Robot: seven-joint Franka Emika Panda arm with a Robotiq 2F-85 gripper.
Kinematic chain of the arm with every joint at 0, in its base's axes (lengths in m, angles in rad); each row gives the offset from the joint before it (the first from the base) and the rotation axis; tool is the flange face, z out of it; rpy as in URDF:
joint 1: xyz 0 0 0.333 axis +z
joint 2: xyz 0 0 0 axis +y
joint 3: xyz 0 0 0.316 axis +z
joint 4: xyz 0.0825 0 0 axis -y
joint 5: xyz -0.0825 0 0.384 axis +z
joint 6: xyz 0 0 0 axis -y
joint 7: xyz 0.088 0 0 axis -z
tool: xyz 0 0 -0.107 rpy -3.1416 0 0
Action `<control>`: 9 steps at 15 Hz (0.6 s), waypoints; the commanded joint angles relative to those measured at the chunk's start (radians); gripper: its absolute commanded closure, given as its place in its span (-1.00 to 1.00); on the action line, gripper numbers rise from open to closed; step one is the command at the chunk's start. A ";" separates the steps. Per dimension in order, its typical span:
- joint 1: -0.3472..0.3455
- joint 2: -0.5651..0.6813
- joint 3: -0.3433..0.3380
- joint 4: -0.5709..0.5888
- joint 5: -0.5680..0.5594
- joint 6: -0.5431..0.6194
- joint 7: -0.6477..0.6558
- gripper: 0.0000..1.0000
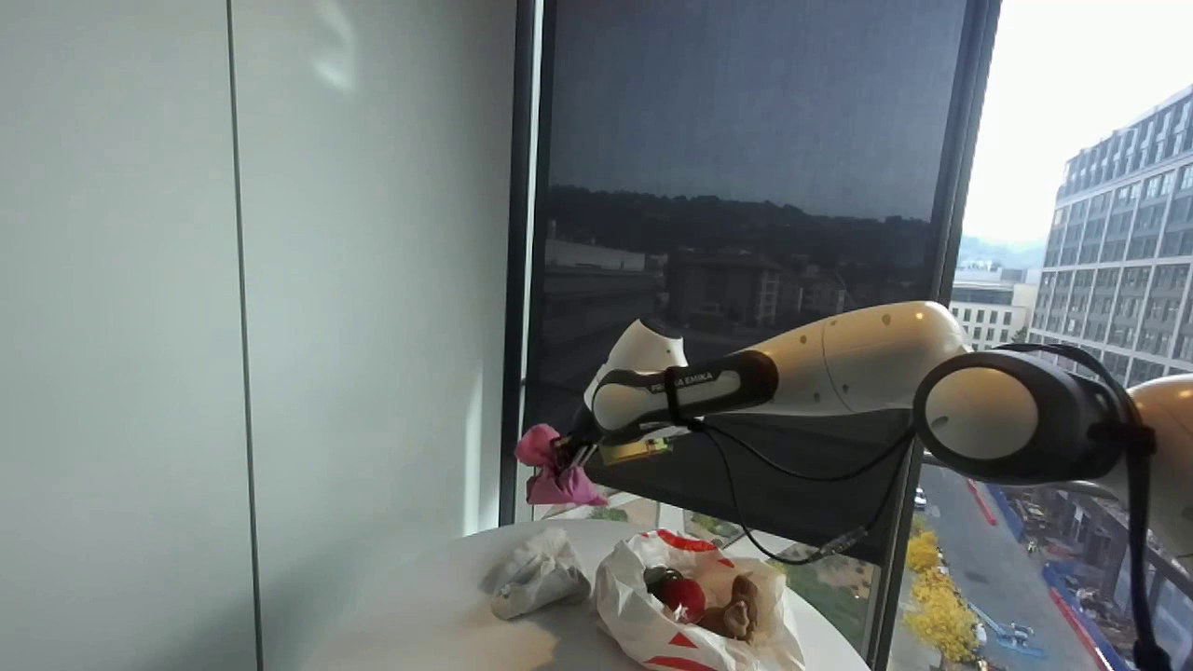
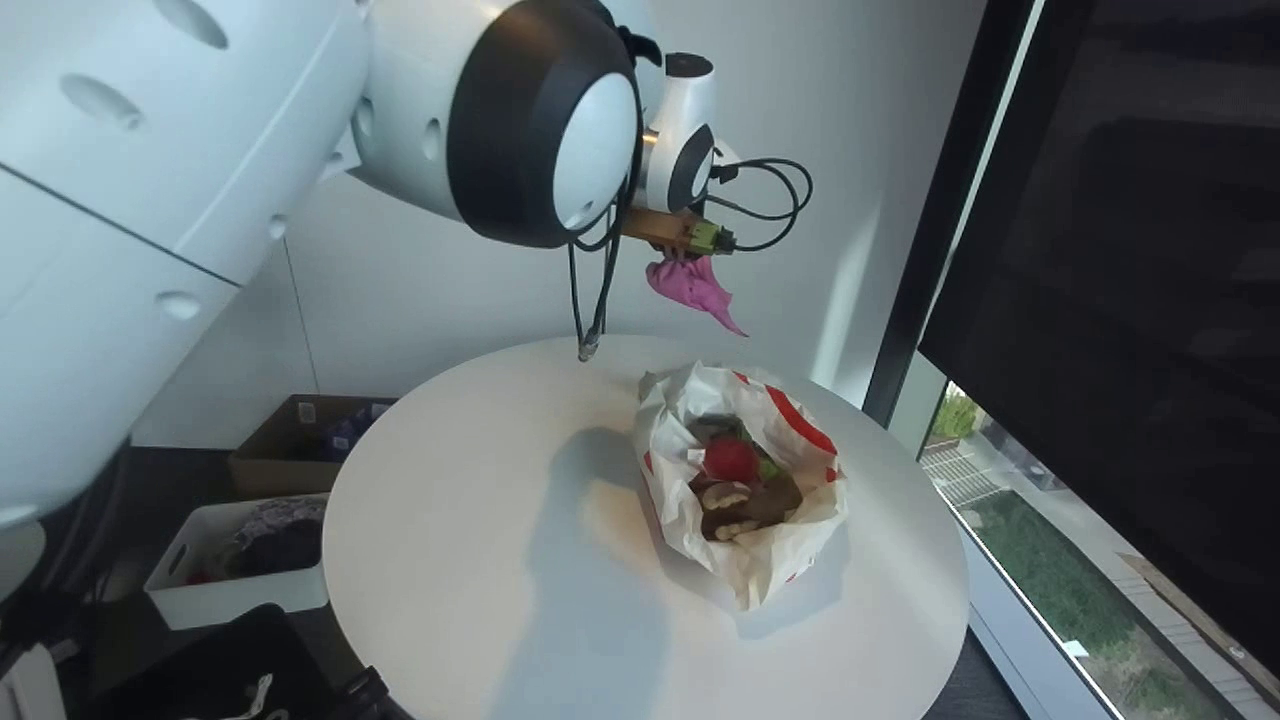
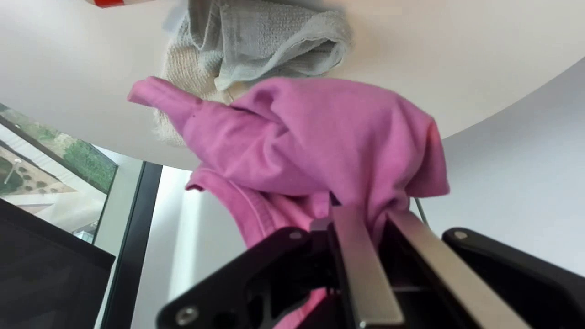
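My gripper [image 3: 371,211] is shut on a pink cloth [image 3: 297,132], with folds pinched between the metal fingers. The cloth bunches beyond the fingertips, and part hangs behind the left finger. In both exterior views the gripper [image 1: 576,451] [image 2: 682,254] holds the pink cloth [image 1: 564,486] [image 2: 692,286] in the air above the far part of the round white table [image 2: 450,540]. A crumpled grey and cream cloth [image 3: 274,41] lies on the table beneath it; it also shows in an exterior view [image 1: 539,573].
A white and red paper bag [image 1: 626,606] [image 2: 690,535] stands open on the table with a red item [image 2: 730,460] and brown items inside. A cardboard box [image 2: 290,475] and a white bin [image 2: 240,602] sit beside the table. A wall and a shaded window stand behind; cables hang from the arm.
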 commanded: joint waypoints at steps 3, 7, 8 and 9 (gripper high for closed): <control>0.038 -0.324 -0.163 -0.321 0.043 0.029 0.202 0.94; 0.082 -0.460 -0.263 -0.474 0.019 -0.050 0.320 0.94; 0.083 -0.480 -0.272 -0.504 0.023 -0.077 0.336 0.94; 0.077 -0.497 -0.270 -0.530 0.040 -0.120 0.341 0.94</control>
